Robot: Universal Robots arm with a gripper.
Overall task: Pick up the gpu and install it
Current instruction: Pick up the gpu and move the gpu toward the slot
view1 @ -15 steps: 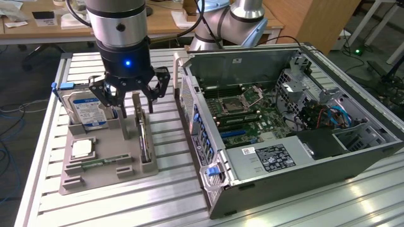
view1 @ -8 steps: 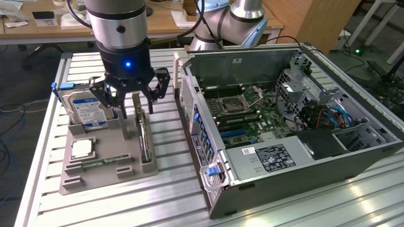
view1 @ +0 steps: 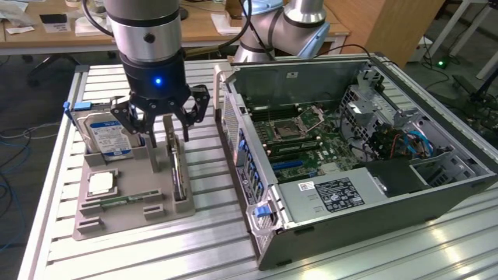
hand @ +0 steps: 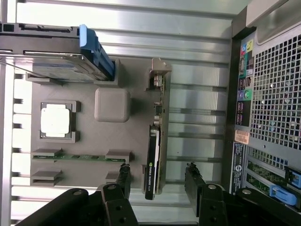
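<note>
At the exterior view's left, you have the hard drive (view1: 109,137) with its blue-and-white label standing upright in the back corner of the grey holder tray (view1: 144,181), which sits on the slatted metal table (view1: 218,239). Lower in that view, a square silver processor (view1: 101,184) lies flat in its pocket, and a narrow green memory stick (view1: 116,202) lies just in front of it. Moving right, your gripper (view1: 165,131) hangs over the tray's right side in the upper left of the exterior view, its fingers spread wide and holding nothing. The gpu (view1: 178,172) stands on its edge in the slot along the tray's right side, just below the fingers. In the wrist view, you can see the gpu (hand: 155,141) edge-on with one of the fingers (hand: 124,176) on each side of its near end, each apart from the card with a gap showing. At the exterior view's right, the open computer case (view1: 350,76) lies on its side just beside the tray, its motherboard (view1: 304,140) exposed.
</note>
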